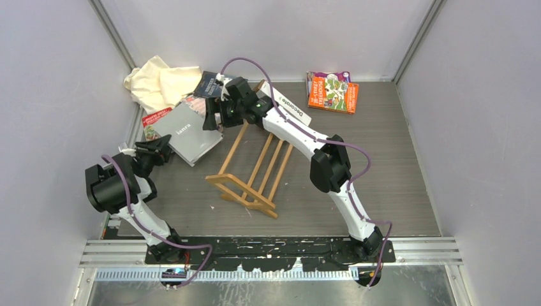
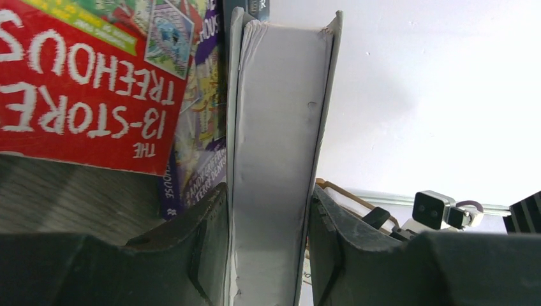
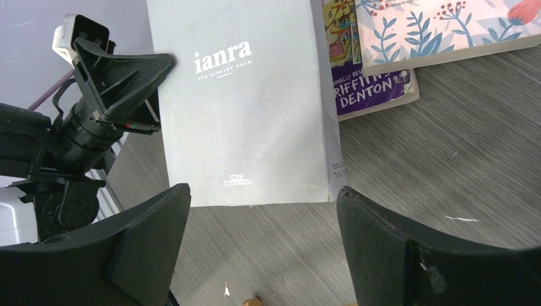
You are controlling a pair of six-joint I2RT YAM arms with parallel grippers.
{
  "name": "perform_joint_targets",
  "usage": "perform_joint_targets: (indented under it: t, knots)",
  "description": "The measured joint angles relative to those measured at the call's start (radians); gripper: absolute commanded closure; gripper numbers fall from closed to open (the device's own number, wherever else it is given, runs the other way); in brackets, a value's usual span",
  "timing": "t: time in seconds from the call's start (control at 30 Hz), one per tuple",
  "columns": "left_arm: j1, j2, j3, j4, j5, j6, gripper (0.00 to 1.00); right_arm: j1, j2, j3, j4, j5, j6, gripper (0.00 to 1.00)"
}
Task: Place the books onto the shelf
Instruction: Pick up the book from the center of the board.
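Observation:
A grey book marked "ianra" (image 1: 188,132) lies at the back left, and my left gripper (image 1: 159,148) is shut on its near-left edge. In the left wrist view the book's page edge (image 2: 274,115) stands pinched between the two fingers of the left gripper (image 2: 268,194). My right gripper (image 1: 212,116) hovers open over the book's far right side, nothing between its fingers. The right gripper (image 3: 261,201) frames the grey cover (image 3: 242,102) from above. The wooden shelf (image 1: 252,169) lies on the table mid-scene. More books, orange on top (image 1: 333,93), are stacked at the back right.
A red treehouse book (image 2: 83,83) and a purple book (image 2: 198,153) lie under the grey one. A floral book (image 3: 440,25) sits nearby. A white "Decorate" book (image 1: 293,109) lies under the right arm. A cream cloth (image 1: 159,83) is bunched in the back-left corner. Walls close in on three sides.

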Motion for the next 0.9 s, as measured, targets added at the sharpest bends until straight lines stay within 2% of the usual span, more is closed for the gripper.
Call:
perform_joint_targets:
  t: [0.43,0.9]
  knots:
    - [0.000,-0.132,0.000,-0.007,0.004,-0.061,1.00,-0.002,0.000,0.040,-0.034,0.018,-0.035,0.10]
    - [0.000,-0.251,0.000,-0.017,0.070,-0.120,1.00,-0.002,-0.007,0.041,-0.051,0.031,-0.041,0.10]
